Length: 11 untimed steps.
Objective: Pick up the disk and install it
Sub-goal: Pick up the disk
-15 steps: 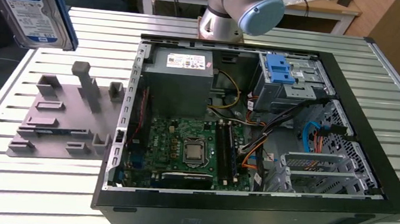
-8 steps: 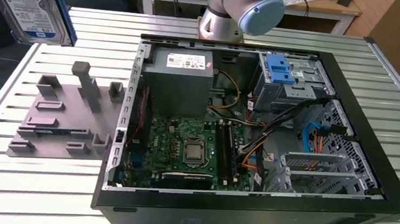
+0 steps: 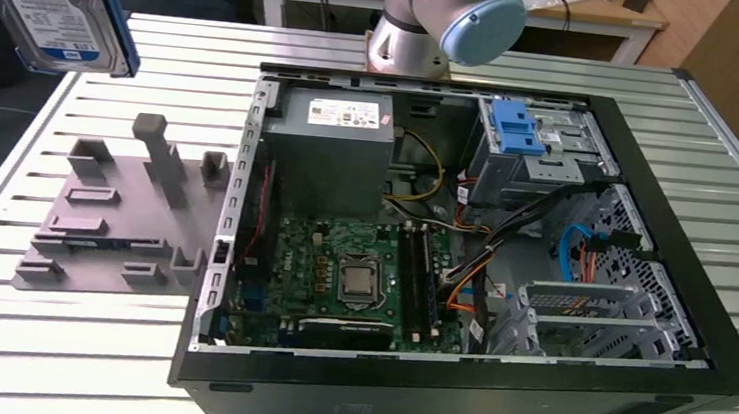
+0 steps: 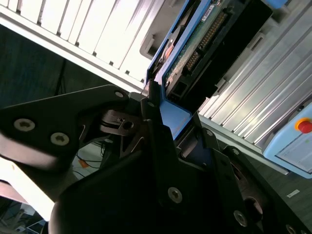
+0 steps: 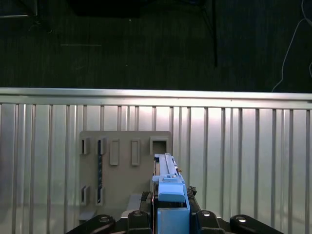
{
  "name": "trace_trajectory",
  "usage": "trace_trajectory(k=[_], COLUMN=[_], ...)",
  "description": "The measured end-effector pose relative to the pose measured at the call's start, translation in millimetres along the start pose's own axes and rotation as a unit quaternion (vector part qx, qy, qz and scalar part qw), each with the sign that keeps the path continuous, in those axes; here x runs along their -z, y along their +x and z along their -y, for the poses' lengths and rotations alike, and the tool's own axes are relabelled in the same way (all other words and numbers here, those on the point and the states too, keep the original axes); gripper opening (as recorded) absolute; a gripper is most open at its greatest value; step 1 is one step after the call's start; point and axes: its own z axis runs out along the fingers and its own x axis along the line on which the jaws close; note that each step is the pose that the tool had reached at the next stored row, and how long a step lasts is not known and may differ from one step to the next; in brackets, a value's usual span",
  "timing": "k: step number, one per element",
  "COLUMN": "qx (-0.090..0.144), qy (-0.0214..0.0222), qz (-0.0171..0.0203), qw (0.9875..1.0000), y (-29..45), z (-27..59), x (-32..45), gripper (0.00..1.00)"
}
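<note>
The disk (image 3: 42, 0), silver with a blue-and-white label and blue side rails, hangs high at the exterior view's far left, above the table's edge and the grey holder plate (image 3: 115, 215). In the first wrist view the disk (image 5: 168, 178) appears edge-on over the holder plate (image 5: 126, 158), with my gripper (image 5: 169, 214) shut on its blue rail. The second wrist view has the black fingers (image 4: 152, 105) clamped on the disk (image 4: 204, 41), whose circuit-board side faces the camera.
An open computer case (image 3: 687, 245) lies on the slatted metal table (image 3: 62, 361). Inside are a grey power-supply box (image 3: 334, 154), a drive cage with a blue latch (image 3: 523, 135), a motherboard (image 3: 350, 276) and cables. The arm's base (image 3: 446, 18) stands behind the case.
</note>
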Motion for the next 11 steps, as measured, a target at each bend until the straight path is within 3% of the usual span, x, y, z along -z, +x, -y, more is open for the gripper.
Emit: trace_trajectory(k=[11], qx=[0.000], qy=[0.0003], qz=[0.0017], qw=[1.0000], y=[-0.1], z=[-0.1], x=[15.9], gripper=[0.36])
